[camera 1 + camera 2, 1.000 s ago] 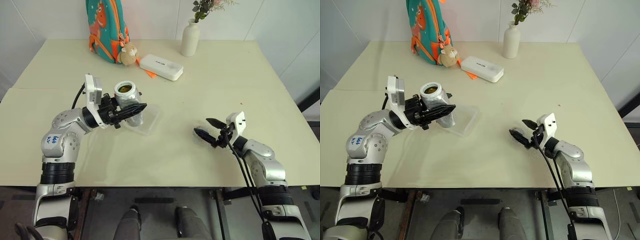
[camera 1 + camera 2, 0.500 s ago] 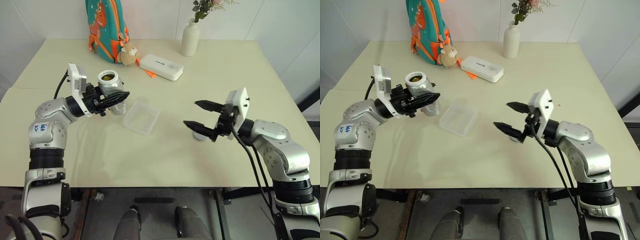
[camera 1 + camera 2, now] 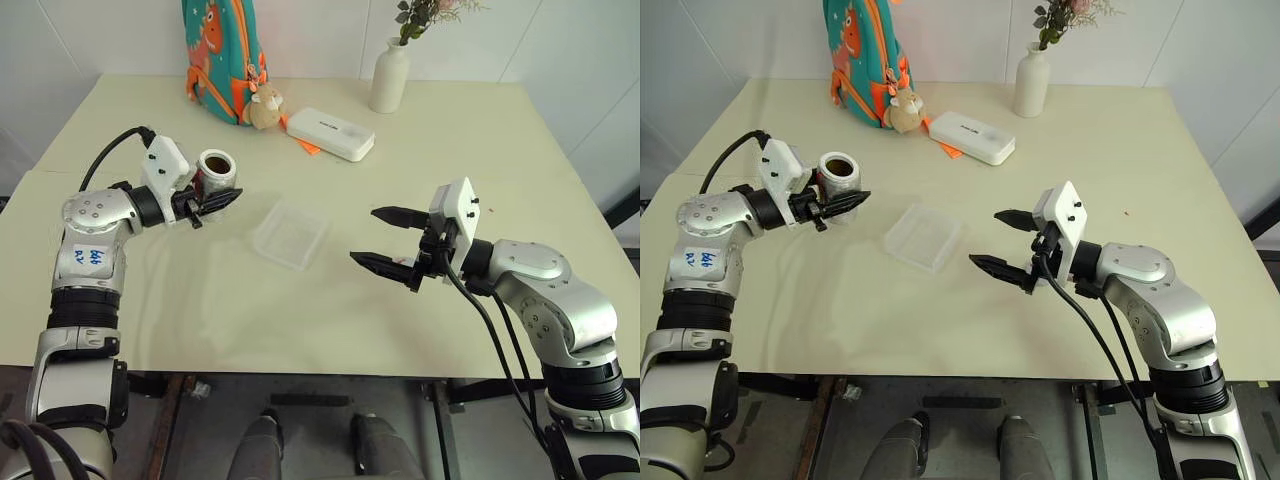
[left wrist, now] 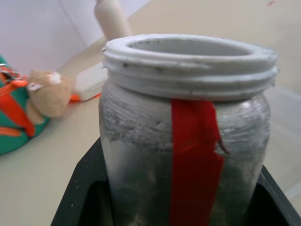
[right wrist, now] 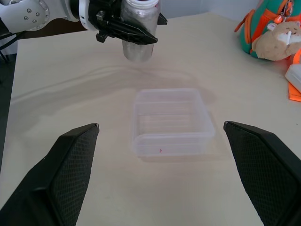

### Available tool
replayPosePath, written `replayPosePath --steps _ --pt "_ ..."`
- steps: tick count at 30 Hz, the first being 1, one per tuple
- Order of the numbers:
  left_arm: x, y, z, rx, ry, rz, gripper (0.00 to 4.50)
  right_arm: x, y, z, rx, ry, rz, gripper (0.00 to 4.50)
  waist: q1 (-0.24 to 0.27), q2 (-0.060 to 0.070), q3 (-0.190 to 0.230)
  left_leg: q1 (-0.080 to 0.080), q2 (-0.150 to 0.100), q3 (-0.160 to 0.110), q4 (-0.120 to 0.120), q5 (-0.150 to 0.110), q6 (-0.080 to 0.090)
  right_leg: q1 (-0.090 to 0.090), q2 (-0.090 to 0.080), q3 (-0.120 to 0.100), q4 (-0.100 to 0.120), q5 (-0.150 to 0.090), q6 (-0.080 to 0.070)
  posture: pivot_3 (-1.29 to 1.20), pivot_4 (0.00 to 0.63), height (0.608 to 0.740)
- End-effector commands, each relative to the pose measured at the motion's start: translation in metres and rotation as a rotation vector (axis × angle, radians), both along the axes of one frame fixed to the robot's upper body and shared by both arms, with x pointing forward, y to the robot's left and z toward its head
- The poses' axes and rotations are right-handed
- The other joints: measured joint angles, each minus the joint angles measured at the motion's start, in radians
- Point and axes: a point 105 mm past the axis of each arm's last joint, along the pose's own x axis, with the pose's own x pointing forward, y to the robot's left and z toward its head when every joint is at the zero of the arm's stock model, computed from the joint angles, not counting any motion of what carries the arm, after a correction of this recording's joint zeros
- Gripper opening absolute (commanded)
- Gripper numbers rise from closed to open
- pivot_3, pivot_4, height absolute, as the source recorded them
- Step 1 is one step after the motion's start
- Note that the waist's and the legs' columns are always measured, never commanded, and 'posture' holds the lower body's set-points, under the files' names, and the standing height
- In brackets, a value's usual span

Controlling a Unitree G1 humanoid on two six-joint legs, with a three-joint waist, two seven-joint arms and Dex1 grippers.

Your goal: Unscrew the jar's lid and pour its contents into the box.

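Moved: one jar (image 3: 214,172) off one box (image 3: 290,232) | left gripper (image 3: 222,201) grasping jar | right gripper (image 3: 385,238) spread, empty

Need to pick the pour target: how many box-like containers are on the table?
2. The clear box lies mid-table between the grippers. The white case lies at the far side, between the backpack and the vase.

a cream table (image 3: 500,140) carries the box (image 3: 290,232), white case (image 3: 330,133), vase (image 3: 390,75), backpack (image 3: 220,55).
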Motion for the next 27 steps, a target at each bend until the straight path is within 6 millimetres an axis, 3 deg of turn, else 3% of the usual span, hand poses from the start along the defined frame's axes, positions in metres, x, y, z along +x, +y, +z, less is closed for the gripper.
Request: replayPosePath --steps 1,5,8,11,13,17,21,27 --pt "0.012 -0.008 0.011 0.184 -0.142 0.093 1.97 0.001 -0.001 0.004 0.017 -0.036 -0.012 4.47 0.001 0.000 0.000 0.000 0.000 0.000 0.000 0.000 0.000 0.000 0.000 0.000 0.000 0.000 0.000 0.00 0.150 0.740" --pt "0.017 -0.020 0.021 0.517 -0.454 0.155 1.97 0.003 0.000 0.001 0.034 -0.029 -0.019 4.47 0.001 0.000 0.000 0.000 0.000 0.000 0.000 0.000 0.000 0.000 0.000 0.000 0.001 0.000 0.000 0.00 0.150 0.740" --pt "0.019 -0.026 0.029 0.613 -0.610 0.175 1.97 0.003 0.002 0.000 0.046 -0.026 -0.023 4.47 -0.001 0.000 0.000 0.000 0.000 0.000 0.000 0.000 0.000 -0.001 0.000 0.000 0.000 0.000 0.000 0.00 0.150 0.740" --pt "0.010 -0.046 0.041 0.982 -1.029 0.122 1.97 0.004 0.004 -0.001 0.065 -0.023 -0.027 4.47 -0.001 -0.001 0.000 -0.001 0.000 0.000 -0.001 0.000 0.000 -0.002 0.000 0.000 0.001 0.000 0.000 0.00 0.150 0.740" --pt "0.007 -0.052 0.043 1.140 -1.238 0.086 1.97 0.004 0.006 -0.001 0.074 -0.022 -0.029 4.47 0.000 -0.001 0.001 -0.001 0.000 0.001 -0.001 0.000 0.000 -0.003 0.000 0.002 0.002 0.000 0.001 0.00 0.150 0.740" --pt "0.014 -0.055 0.047 1.242 -1.427 0.076 1.97 0.005 0.008 0.001 0.101 -0.022 -0.030 4.47 0.002 -0.001 0.001 -0.001 -0.001 0.002 0.000 0.000 0.000 -0.003 0.000 0.002 0.003 0.000 0.002 0.00 0.150 0.740" --pt "0.014 -0.074 0.047 1.247 -1.595 -0.008 1.97 0.006 0.012 0.004 0.132 -0.023 -0.026 4.47 0.002 -0.001 0.000 -0.002 -0.001 0.002 0.000 0.000 0.000 -0.004 0.000 0.002 0.004 0.000 0.002 0.00 0.150 0.740" --pt "0.019 -0.082 0.042 1.245 -1.593 -0.032 1.97 0.006 0.017 0.004 0.159 -0.022 -0.017 4.47 -0.004 -0.001 0.000 -0.014 -0.001 0.002 0.002 0.001 -0.001 -0.016 0.000 0.002 0.008 -0.001 0.002 0.00 0.150 0.740"
